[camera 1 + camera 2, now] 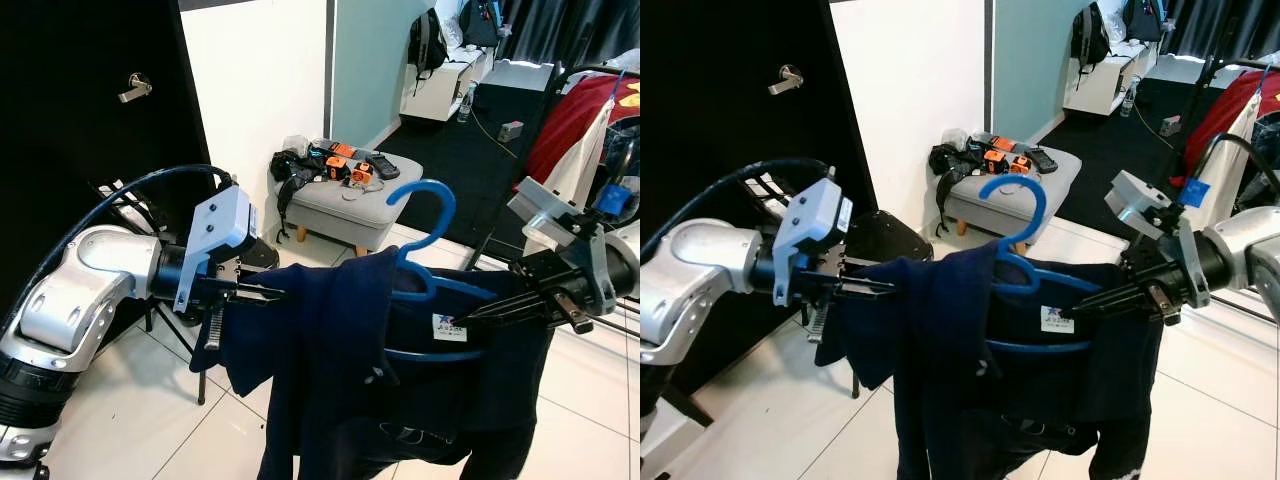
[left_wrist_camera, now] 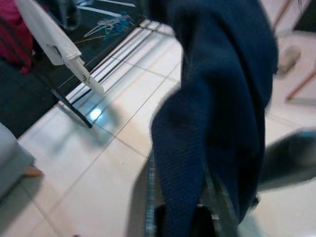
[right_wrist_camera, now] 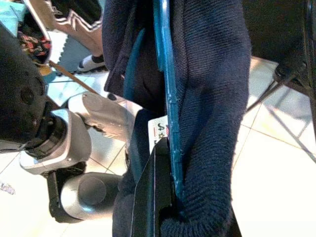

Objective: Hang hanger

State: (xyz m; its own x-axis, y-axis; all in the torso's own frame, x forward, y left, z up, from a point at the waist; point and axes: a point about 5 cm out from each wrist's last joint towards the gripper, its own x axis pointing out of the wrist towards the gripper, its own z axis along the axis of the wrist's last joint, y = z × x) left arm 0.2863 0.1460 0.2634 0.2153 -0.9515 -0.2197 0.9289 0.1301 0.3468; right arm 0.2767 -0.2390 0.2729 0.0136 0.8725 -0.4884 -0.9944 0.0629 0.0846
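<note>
A blue plastic hanger (image 1: 425,240) carries a dark navy garment (image 1: 340,370) and hangs in mid-air between my two arms, hook upward. My left gripper (image 1: 268,294) is open around the garment's left shoulder; in the left wrist view the navy cloth (image 2: 217,123) runs down between its fingers. My right gripper (image 1: 478,315) is shut on the hanger's right arm and the cloth over it; the right wrist view has the blue hanger bar (image 3: 165,89) pinched with the cloth. A white label (image 1: 446,325) sits inside the collar.
A grey footstool (image 1: 350,200) with gadgets on it stands ahead by the white wall. A clothes rack with a red garment (image 1: 575,120) stands at the right. A black door (image 1: 70,120) is on the left. White tiled floor (image 1: 150,420) lies below.
</note>
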